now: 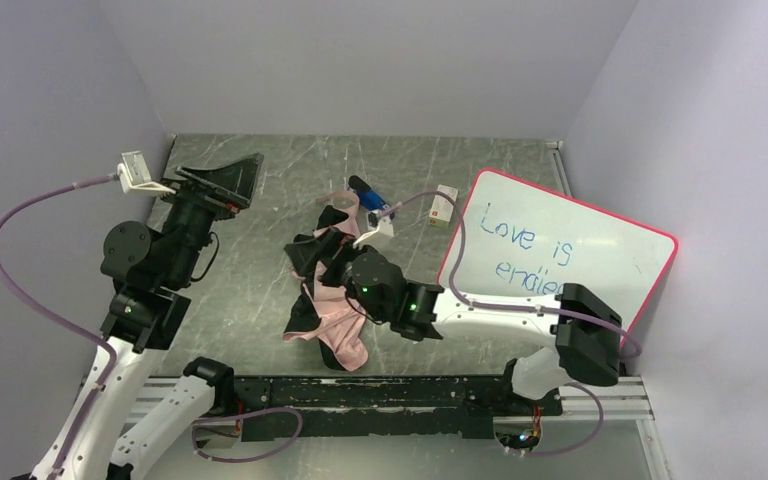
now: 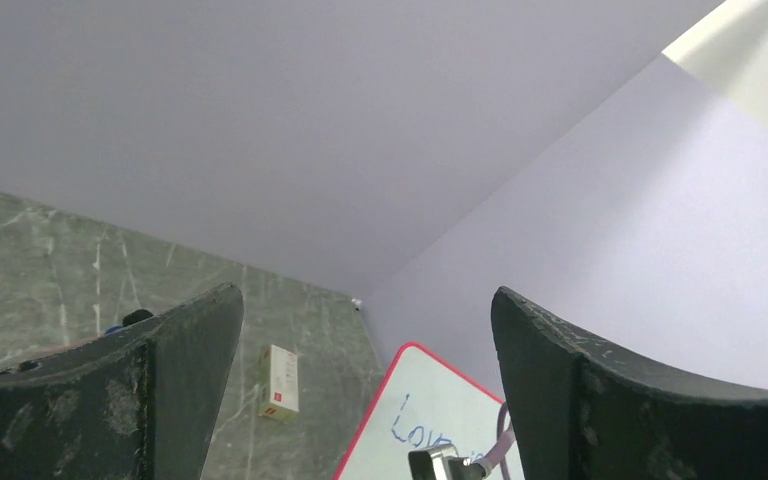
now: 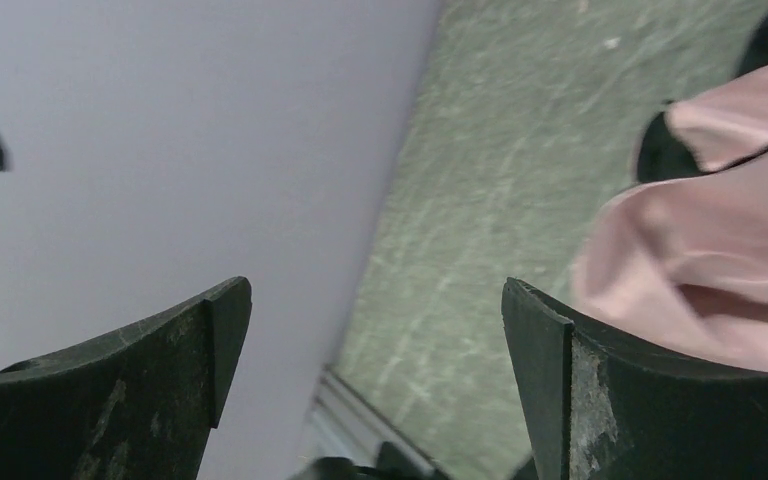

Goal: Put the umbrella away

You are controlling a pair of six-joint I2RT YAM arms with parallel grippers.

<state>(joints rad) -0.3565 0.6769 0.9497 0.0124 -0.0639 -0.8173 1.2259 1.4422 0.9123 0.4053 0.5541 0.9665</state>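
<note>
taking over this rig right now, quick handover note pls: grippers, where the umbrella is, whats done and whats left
Left gripper: open, empty, raised over the left side of the table, away from the umbrella.
Right gripper: open, empty, raised over the pink and black cloth.
Umbrella: the folded blue one with a black end, behind the pink and black cloth, not gripped by either arm.
Done: nothing that shows.
Left: pick up the umbrella and put it away.
</note>
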